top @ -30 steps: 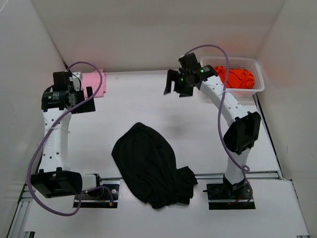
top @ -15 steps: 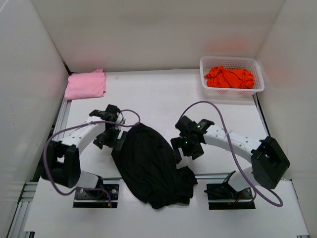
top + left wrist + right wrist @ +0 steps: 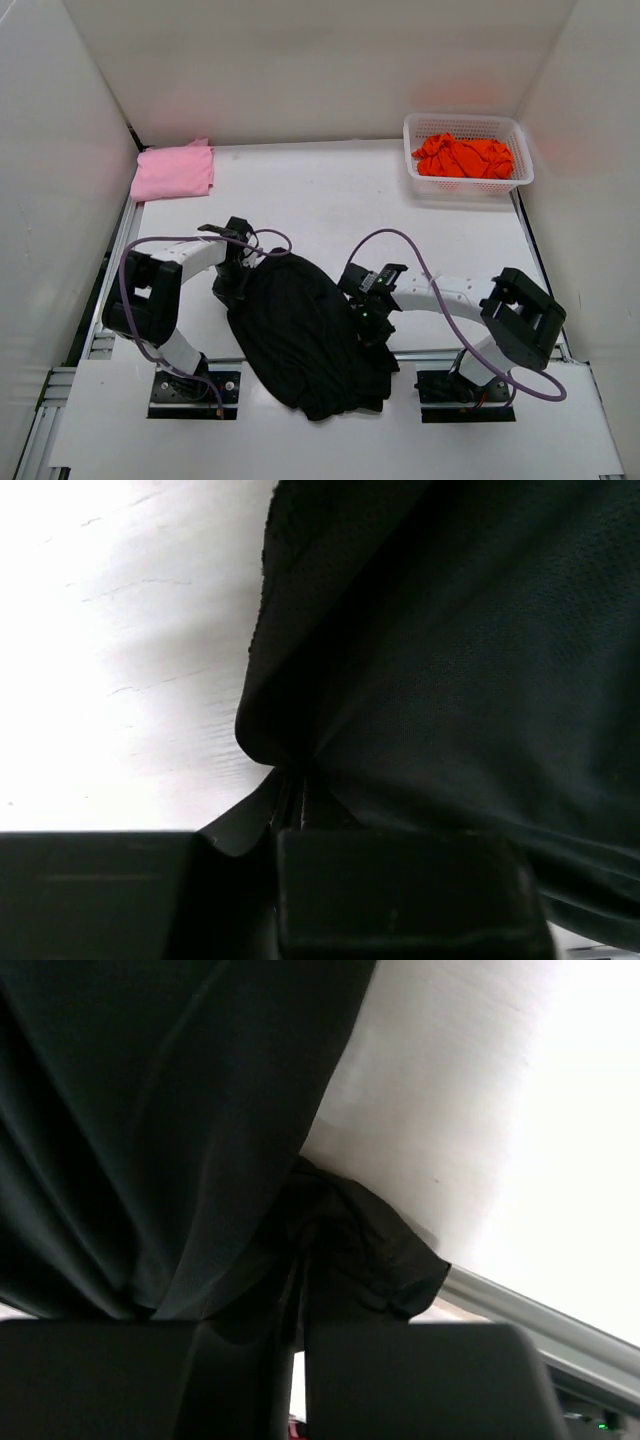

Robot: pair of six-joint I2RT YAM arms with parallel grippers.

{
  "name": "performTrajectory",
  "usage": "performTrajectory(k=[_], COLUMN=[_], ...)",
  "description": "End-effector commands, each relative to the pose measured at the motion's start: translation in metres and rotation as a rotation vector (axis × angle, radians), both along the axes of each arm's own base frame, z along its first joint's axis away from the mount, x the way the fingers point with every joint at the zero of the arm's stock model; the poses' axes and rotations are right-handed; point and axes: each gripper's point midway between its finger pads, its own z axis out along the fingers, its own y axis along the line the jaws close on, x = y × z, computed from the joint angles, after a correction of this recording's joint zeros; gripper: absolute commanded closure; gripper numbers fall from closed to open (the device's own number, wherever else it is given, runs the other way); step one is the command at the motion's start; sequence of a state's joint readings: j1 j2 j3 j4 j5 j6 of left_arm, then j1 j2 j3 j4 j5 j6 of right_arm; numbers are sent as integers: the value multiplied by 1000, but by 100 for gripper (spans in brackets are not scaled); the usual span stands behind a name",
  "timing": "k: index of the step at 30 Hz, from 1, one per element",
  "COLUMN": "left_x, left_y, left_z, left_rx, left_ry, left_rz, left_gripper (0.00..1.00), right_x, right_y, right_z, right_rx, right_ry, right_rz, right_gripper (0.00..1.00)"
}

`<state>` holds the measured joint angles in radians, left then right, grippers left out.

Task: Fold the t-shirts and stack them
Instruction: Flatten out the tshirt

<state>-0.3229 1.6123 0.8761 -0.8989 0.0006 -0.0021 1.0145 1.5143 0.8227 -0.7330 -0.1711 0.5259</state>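
Observation:
A crumpled black t-shirt (image 3: pixel 300 330) lies on the white table near the front edge. My left gripper (image 3: pixel 237 290) is shut on its left edge, and the cloth (image 3: pixel 450 660) bunches into the closed jaws in the left wrist view. My right gripper (image 3: pixel 368 322) is shut on the shirt's right edge, with black folds (image 3: pixel 150 1140) pinched between its fingers. A folded light pink t-shirt (image 3: pixel 173 170) rests at the back left corner. A bright orange t-shirt (image 3: pixel 463 156) lies heaped in the white mesh basket (image 3: pixel 522 172) at the back right.
White walls close in the table on three sides. A metal rail (image 3: pixel 520 352) runs along the front by the arm bases. Bare white tabletop (image 3: pixel 320 200) stretches between the black shirt and the back wall.
Both arms swung down from the back of the table to the black shirt. Each gripper has closed on an edge of it, the left on the left side, the right on the right.

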Motion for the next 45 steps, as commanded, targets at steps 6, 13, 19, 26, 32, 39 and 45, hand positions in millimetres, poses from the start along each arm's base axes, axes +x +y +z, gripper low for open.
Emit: performTrajectory(k=[6,13,19,26,32,39,45], left_x=[56,103,108,102,82,89,87], left_y=[25,36,13,25,34,42,41], left_z=[53,156,173,231,349,375,393], left_rx=[-17,-52,-149,-139,-200,-172,-197], left_ry=[-290,-551,-471,-634,-1028,-1108,-1153], left_rz=[128,193,158,175,184,211,208], left_gripper=[90,90,84,89,89,89,89], right_x=[74,163,228,275,244,231,220], right_y=[9,-25,-35,-75,-116,-116,-110], right_z=[76,136,124,217,343,389,397], right_rx=[128,190,78,122,359,481,543], right_ry=[-264,-426,-387,-636,-1027,-1137,-1125], right_rz=[-142,-356,-410,-590,-685,-648,-646], right_gripper=[100,100,92,100,100,100,100])
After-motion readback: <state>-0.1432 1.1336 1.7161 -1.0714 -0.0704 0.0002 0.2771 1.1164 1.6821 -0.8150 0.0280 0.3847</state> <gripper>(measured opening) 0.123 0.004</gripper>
